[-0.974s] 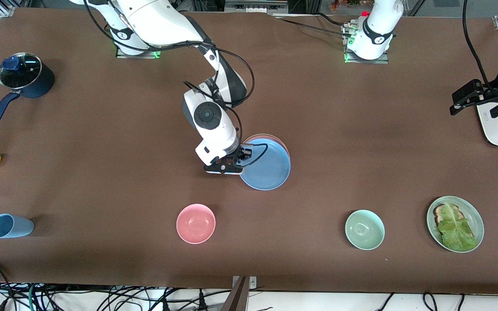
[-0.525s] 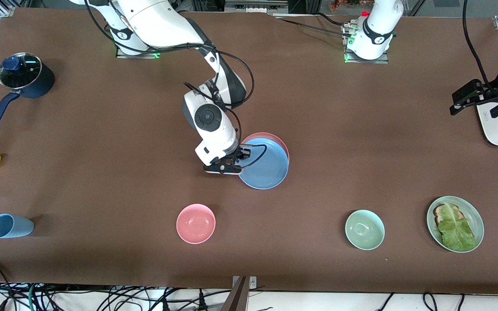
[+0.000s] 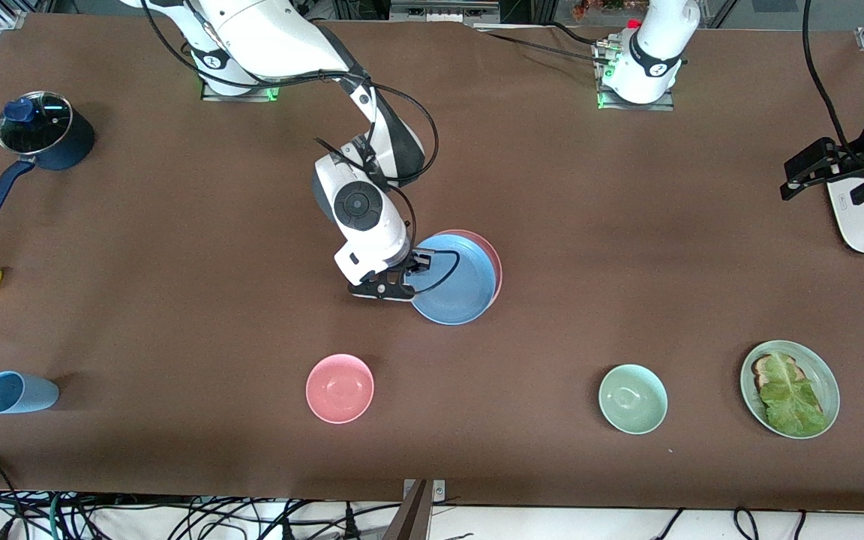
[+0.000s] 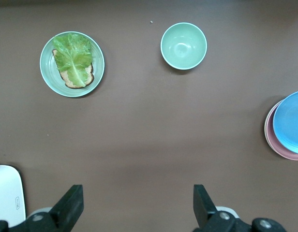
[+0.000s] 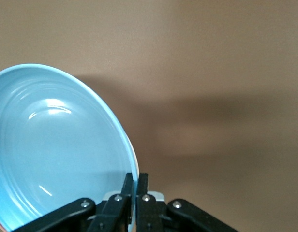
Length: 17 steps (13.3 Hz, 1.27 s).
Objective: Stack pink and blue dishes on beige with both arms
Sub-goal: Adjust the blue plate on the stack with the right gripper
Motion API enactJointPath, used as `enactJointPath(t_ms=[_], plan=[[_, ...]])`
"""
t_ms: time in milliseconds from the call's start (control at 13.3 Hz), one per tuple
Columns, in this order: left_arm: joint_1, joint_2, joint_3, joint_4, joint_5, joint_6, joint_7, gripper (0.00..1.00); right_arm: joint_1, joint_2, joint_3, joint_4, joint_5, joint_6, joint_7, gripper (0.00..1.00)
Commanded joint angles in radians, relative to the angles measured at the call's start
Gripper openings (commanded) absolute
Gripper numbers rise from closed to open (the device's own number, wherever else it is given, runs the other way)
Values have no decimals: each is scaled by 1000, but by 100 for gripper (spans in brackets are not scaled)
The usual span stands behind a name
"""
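1. The blue plate [image 3: 453, 280] is held over the pink plate [image 3: 493, 264] near the middle of the table, covering most of it; only a pink crescent shows at the edge toward the left arm's end.
2. The beige plate cannot be made out under them.
3. The right gripper [image 3: 400, 283] is clenched on the blue plate's rim at the side toward the right arm's end; in the right wrist view its fingers [image 5: 128, 193] pinch the thin edge.
4. The left gripper [image 3: 814, 169] waits with its jaws spread wide, holding nothing, over the left arm's end of the table beside a white appliance [image 3: 863, 217].
5. Nearer the front camera lie a pink bowl [image 3: 340, 388], a green bowl [image 3: 632, 398] and a green plate [image 3: 828, 390] carrying toast and lettuce [image 3: 786, 397].
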<state>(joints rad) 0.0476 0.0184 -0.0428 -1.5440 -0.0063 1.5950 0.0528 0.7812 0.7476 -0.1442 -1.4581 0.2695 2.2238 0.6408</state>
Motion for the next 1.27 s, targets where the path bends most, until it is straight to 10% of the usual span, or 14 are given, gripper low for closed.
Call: enactJointPath(t_ms=[0,300,824,1199], plan=[[0,14,0,35,8,-23,21,100,3,-16,9,-22,14,5,29,0],[2,14,0,35,8,-23,22,100,7,-10,8,-21,16,7,30,10],[2,14,0,35,8,-23,22,100,9,-4,9,-13,20,33,82,99],[2,14,0,35,8,-23,22,100,-46,-98,5,-22,8,-18,59,100]])
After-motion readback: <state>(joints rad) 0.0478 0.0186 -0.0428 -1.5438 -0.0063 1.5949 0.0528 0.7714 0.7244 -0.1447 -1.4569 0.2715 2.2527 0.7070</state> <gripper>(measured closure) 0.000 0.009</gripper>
